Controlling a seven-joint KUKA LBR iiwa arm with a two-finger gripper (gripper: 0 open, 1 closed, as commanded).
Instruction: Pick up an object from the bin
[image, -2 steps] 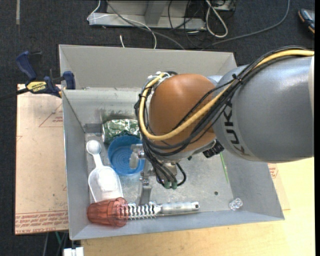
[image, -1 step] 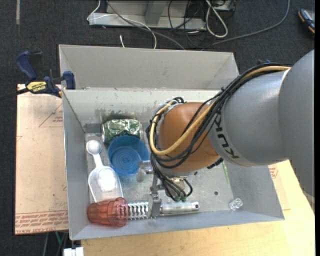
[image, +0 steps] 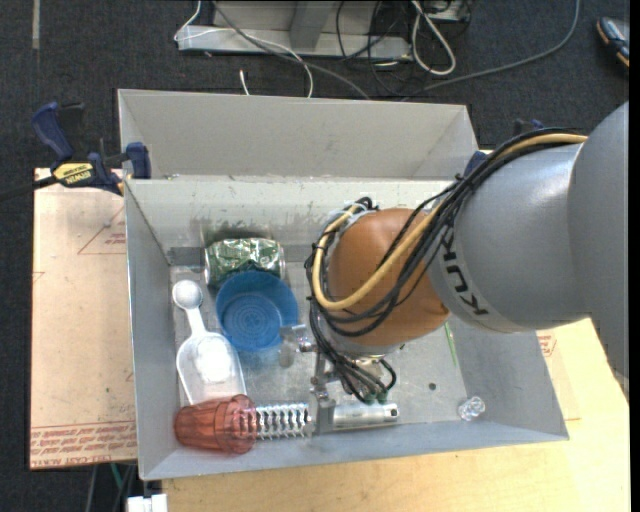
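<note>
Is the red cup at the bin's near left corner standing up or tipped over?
Tipped over: the red cup lies lengthwise with its ribbed side facing up, and a metal spring lies at its right end.

Bin (image: 150, 300), contents as you see them from above.
- Back left, by the rear wall: crumpled packet (image: 240, 257).
- Just in front of it, touching: round cup (image: 255, 315).
- Left of the cup, along the left wall: scoop (image: 203, 350), wider end nearer you.
- Front-left corner: red ribbed cup on its side, coil (image: 278, 420) running right from it towards a short bar (image: 365, 412).
- Front right, well apart: small bead (image: 471, 408).
- Arm's wrist (image: 385, 275) overhangs the middle, right of the cup.
</note>
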